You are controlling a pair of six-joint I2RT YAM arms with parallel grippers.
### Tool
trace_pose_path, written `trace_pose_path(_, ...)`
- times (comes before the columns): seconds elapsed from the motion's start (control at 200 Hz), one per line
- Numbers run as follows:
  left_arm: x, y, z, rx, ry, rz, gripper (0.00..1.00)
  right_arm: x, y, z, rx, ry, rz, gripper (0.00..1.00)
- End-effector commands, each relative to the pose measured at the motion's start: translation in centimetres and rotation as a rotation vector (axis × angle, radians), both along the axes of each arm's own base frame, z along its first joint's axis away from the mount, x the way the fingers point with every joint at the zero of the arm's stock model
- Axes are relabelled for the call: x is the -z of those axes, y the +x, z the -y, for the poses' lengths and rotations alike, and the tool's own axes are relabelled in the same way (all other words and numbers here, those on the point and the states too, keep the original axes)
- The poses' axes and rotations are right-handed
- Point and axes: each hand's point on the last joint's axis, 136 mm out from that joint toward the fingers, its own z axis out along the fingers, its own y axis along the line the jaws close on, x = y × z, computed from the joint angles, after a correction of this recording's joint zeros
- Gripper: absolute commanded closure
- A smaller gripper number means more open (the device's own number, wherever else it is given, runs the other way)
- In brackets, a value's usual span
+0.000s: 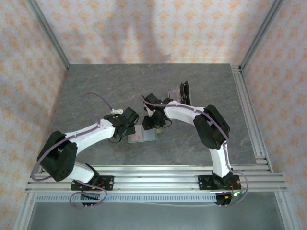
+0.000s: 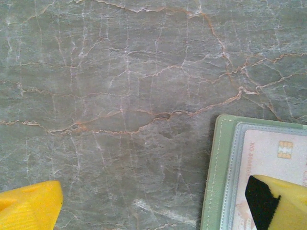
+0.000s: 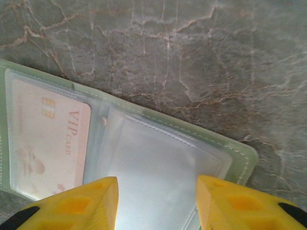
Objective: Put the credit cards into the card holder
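Right wrist: we're seeing the card holder (image 3: 240,154) lying open, VIP card (image 3: 48,139) sitting in one clear sleeve. Right gripper (image 3: 156,189) is hovering half-open over it; left gripper (image 2: 153,196) is straddling its edge, jaws wide apart.

Seen from above, the card holder (image 1: 144,137) lies mostly in view between the left pincer (image 1: 132,130) and right pincer (image 1: 151,129). The credit cards (image 1: 183,91) beyond are too small to count, perhaps three. The left wrist view's edge cuts off the sleeved card (image 2: 268,153).
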Motion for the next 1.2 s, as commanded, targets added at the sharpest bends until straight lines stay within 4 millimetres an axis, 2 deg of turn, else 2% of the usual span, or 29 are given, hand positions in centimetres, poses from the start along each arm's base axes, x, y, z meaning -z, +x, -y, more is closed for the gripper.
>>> trace_pose_path(0.0,-1.1,0.7,0.9,0.024,-0.020,0.041,0.00,1.3,-1.0,-0.3,0.031,0.033,-0.078,0.54)
trace_pose_path(0.22,-1.2,0.7,1.4,0.048,-0.039,0.055,0.00,1.4,-1.8,-1.5,0.079,0.126,-0.147,0.54)
trace_pose_path(0.525,-1.5,0.6,2.6,0.089,-0.091,0.094,0.00,0.6,-1.7,-3.1,0.121,0.222,-0.183,0.54)
trace_pose_path(0.746,-1.0,-0.3,4.1,0.145,-0.141,0.103,0.00,0.6,-1.4,-3.3,0.141,0.241,-0.186,0.54)
trace_pose_path(1.056,-0.5,-1.7,7.5,0.273,-0.178,0.142,0.00,0.9,-1.4,-3.0,0.152,0.240,-0.189,0.54)
trace_pose_path(1.196,-0.9,-2.2,7.6,0.268,-0.172,0.189,0.00,1.1,-1.5,-2.9,0.153,0.239,-0.191,0.54)
